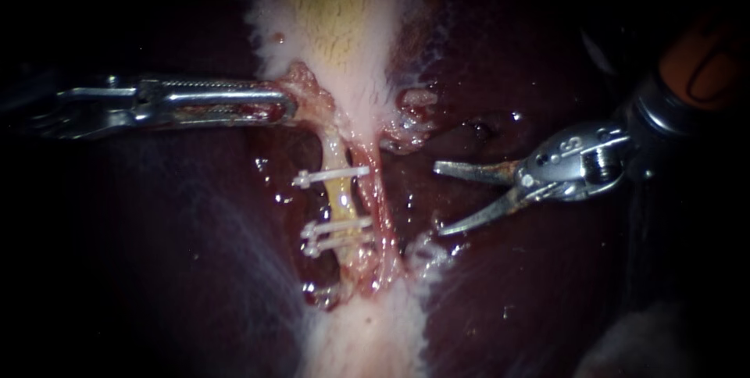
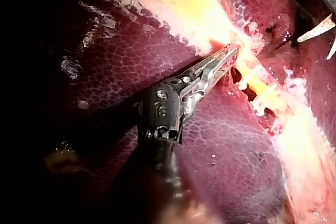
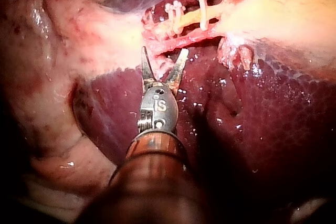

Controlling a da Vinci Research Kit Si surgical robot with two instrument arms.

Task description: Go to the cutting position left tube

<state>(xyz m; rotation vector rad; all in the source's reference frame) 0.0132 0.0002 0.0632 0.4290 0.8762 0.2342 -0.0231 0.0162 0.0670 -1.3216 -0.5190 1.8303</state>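
Observation:
The left tube [image 1: 341, 194] is yellow and runs down from the pale gallbladder [image 1: 344, 26]. It carries one white clip [image 1: 330, 177] higher up and two clips [image 1: 336, 236] lower down. A reddish right tube [image 1: 380, 198] lies close beside it. My right instrument [image 1: 437, 198] has its blades open to the right of both tubes, apart from them. In the right wrist view its open blades [image 3: 164, 59] stand just short of the reddish tube [image 3: 184, 40], with the clipped tube [image 3: 189, 20] beyond. My left instrument [image 1: 287, 105] is shut on tissue at the gallbladder's neck [image 2: 231, 51].
Dark red liver [image 1: 547, 292] surrounds the tubes on both sides. Ragged pink tissue [image 1: 414, 112] hangs at the gallbladder's right edge. Pale tissue [image 1: 367, 331] continues below the clips. A pale lumpy fold [image 3: 63, 51] lies beside my right instrument in its wrist view.

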